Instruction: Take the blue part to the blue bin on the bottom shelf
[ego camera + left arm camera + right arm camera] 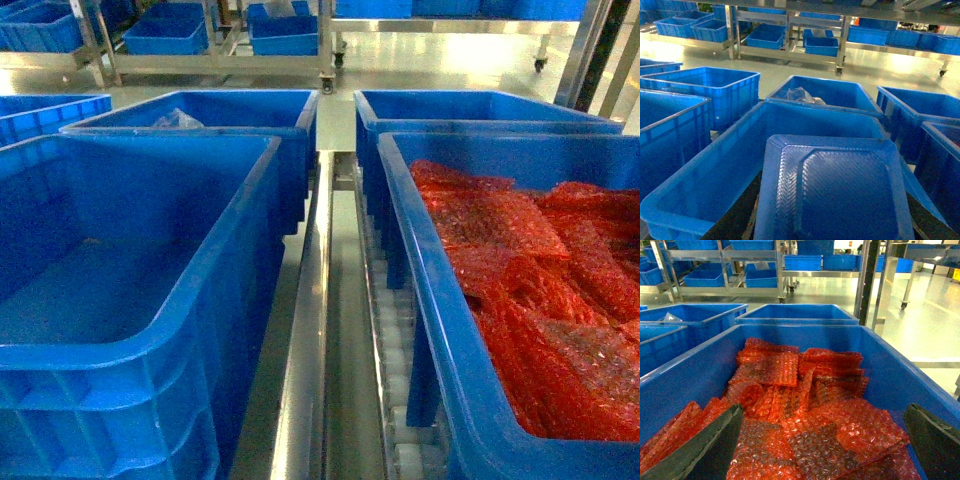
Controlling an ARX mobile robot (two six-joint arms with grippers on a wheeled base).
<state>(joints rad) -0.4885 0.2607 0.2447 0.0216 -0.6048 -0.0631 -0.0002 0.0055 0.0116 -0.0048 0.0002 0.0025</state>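
Bright blue bins (150, 330) everywhere, red bubbly bags (805, 405) in one, shiny silver rails (305, 380), dark grey fingers (700, 450).

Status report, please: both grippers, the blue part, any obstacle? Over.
Left gripper shut on blue part, over blue bin. Right gripper open, empty, over crate of red bags. Nothing seen in the way.

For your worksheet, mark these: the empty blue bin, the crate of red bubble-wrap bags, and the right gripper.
blue bin (250, 250), head view, right rim.
crate of red bubble-wrap bags (440, 330), head view, left wall.
right gripper (822, 445), right wrist view, midway between fingertips.
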